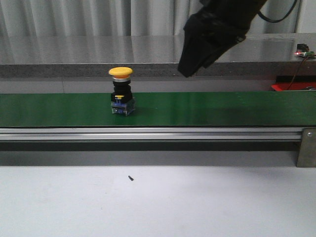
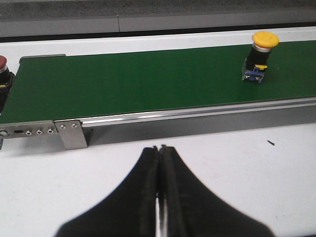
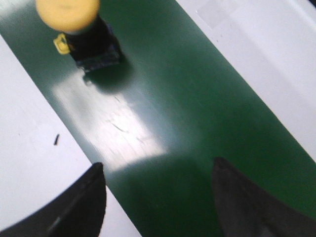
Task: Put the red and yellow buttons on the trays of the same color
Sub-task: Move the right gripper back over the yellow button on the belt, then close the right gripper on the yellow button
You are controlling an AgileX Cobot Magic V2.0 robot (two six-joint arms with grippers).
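I see the yellow button (image 1: 121, 92) standing upright on the green conveyor belt (image 1: 207, 108). A red button (image 2: 3, 69) sits just off the belt's end. A red tray (image 1: 291, 87) edge shows beyond the belt; contents hidden. My right tool (image 3: 158, 197) hangs released above the belt; my left tool (image 2: 160, 158) is clenched over the worktop (image 1: 158, 202).

Green conveyor belt (image 1: 207, 108), white table (image 1: 197, 202), small dark speck (image 1: 130, 177)
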